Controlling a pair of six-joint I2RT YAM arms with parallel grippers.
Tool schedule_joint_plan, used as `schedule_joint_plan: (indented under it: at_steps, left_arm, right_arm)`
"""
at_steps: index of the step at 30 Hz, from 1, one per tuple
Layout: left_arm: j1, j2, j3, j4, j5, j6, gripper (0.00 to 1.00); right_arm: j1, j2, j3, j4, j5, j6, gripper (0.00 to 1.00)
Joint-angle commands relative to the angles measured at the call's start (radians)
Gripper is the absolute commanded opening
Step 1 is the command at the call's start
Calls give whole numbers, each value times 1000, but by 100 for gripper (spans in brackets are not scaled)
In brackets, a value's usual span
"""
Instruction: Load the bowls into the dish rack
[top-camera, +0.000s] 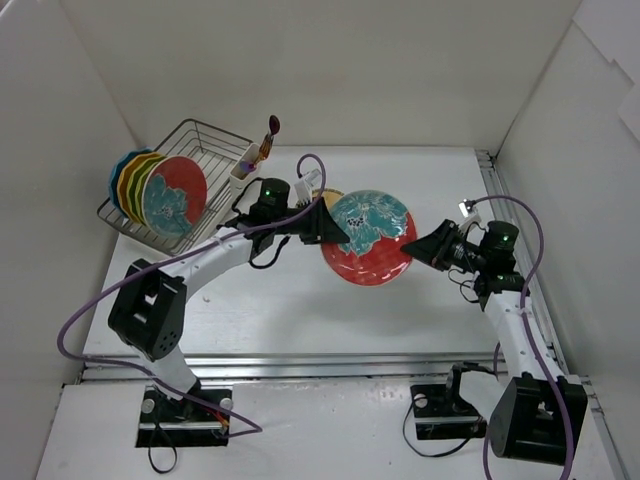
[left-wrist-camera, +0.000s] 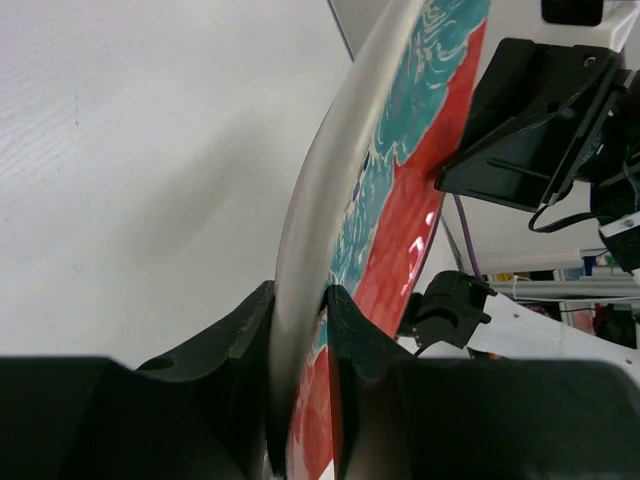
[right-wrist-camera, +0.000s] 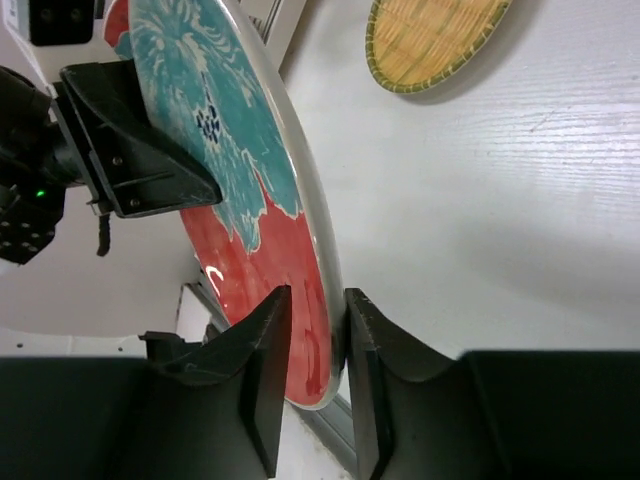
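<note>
A: Finish on the red-and-teal bowl (top-camera: 368, 238)?
B: Glossy glaze, smooth, glare spots on the red.
A: And the tan bowl (right-wrist-camera: 430, 40)?
B: Woven fibre, rough, matt.
A: The dish rack (top-camera: 215, 128)?
B: Silver metal wire, shiny.
A: The table (top-camera: 300, 310) and the right gripper (right-wrist-camera: 316, 298)?
B: White, matt, faint grain. Black matt plastic.

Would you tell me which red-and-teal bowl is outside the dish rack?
The red-and-teal bowl held between left gripper and right gripper; its twin stands in the dish rack.

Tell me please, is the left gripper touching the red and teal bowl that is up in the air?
Touching. The left wrist view shows the left gripper closed on the rim of the bowl, both fingers pressed against it without any gap.
</note>
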Motion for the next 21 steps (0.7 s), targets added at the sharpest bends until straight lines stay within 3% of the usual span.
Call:
schedule_joint_plan:
  at_steps: [1,3,4,9,17,21]
  left_arm:
    - [11,-111,79,-6,-11,80,0]
    - [22,-127,87,-52,-28,114,0]
    - [22,-142,93,-67,-48,143,0]
    - [42,-187,131,-182,-110,229,0]
    - [120,-297,246,-386,-274,485,0]
    - [193,-384,317,-495,-428,644,0]
  right_arm:
    - [9,-39,84,19,-1,-60,27]
    - [7,-36,82,13,8,-60,46]
    - [9,-36,81,12,11,-61,64]
    - [7,-44,90,-33,54,-83,91]
    - [9,-50,88,-74,108,-107,93]
    - [7,-38,88,-77,114,-107,94]
